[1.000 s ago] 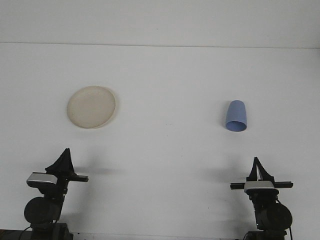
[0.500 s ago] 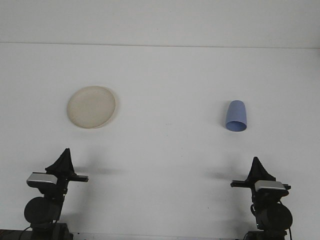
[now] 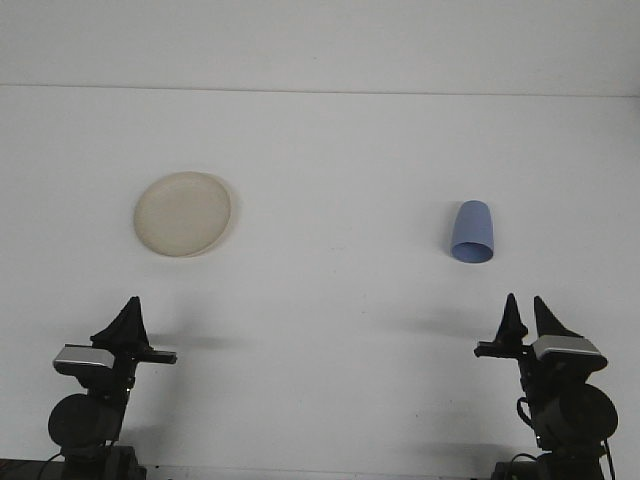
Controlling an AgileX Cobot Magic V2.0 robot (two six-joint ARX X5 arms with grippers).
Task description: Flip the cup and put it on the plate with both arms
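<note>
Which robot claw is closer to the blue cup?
The right gripper. It sits just below the blue cup, on the same side of the table. The left gripper is far across, under the plate.

A plain white table (image 3: pixel 330 150) fills the view.

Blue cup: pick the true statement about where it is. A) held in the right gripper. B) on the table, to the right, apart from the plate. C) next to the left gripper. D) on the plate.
B: the blue cup rests on the white table, far right of the beige plate, with neither gripper touching it.
</note>
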